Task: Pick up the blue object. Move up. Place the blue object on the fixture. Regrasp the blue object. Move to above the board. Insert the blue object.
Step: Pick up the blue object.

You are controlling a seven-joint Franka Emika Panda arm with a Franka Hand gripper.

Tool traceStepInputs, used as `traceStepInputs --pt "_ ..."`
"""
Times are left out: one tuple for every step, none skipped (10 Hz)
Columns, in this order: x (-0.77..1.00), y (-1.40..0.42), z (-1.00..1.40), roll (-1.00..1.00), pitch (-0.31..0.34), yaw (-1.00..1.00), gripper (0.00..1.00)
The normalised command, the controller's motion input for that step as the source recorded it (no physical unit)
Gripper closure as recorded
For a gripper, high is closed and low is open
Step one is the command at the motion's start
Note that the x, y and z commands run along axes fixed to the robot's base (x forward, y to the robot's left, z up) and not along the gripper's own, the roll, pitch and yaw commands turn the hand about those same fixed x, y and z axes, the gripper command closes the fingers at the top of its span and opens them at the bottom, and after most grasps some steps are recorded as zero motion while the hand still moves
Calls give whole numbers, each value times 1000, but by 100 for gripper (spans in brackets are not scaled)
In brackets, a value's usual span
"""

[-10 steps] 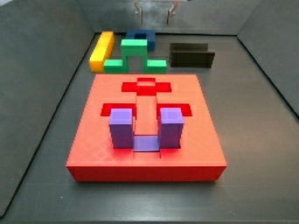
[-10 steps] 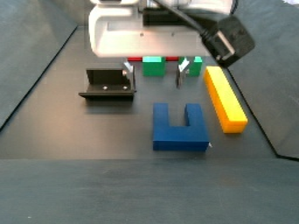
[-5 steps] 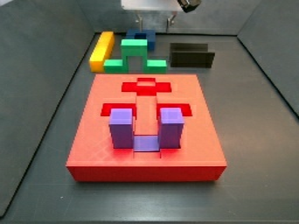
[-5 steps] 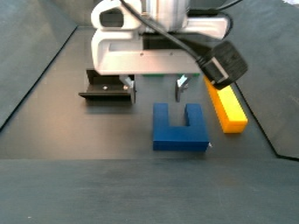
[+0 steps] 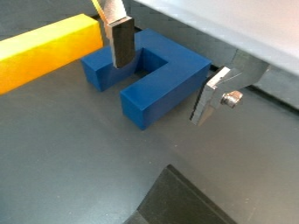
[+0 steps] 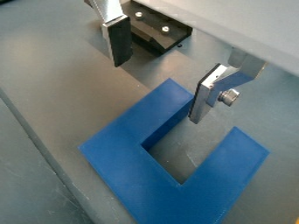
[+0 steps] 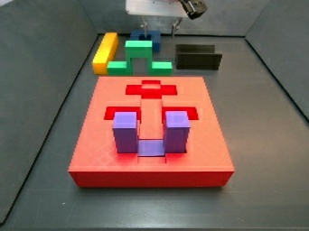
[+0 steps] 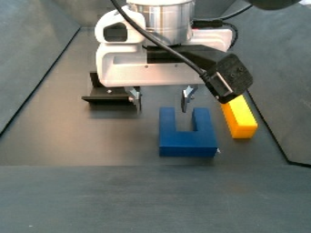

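The blue object [image 8: 188, 134] is a dark blue U-shaped block lying flat on the dark floor, seen in both wrist views [image 5: 146, 74] [image 6: 158, 162]. My gripper [image 8: 161, 96] hangs open just above it, with nothing between the fingers. One finger [image 5: 117, 39] stands by one prong and the other finger [image 5: 211, 92] stands off the block's outer side. The black fixture [image 8: 109, 88] [image 6: 158, 31] sits close beside the block. The red board [image 7: 151, 126] fills the near floor. In that side view the green block partly hides the blue object.
A yellow bar [image 8: 237, 114] [image 5: 47, 52] lies beside the blue block, opposite the fixture. A green block [image 7: 139, 56] sits between the board and the gripper. A purple U-shaped block [image 7: 151, 133] stands in a board cut-out. Grey walls enclose the floor.
The gripper has come down from high above towards the blue block, jaws still open. The blocks and the fixture have not moved.
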Motion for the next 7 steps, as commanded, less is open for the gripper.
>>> traceStepInputs --pt "134 0 -269 -50 -39 0 0" --pt "131 0 -274 -40 -40 -6 0" --pt "117 0 -180 -31 -3 0 0" --pt "57 -20 -157 -26 0 0 0" --pt "0 -9 -154 -16 0 0 0" --pt "0 -29 -100 -19 0 0 0" --pt "0 0 -51 0 0 0 0"
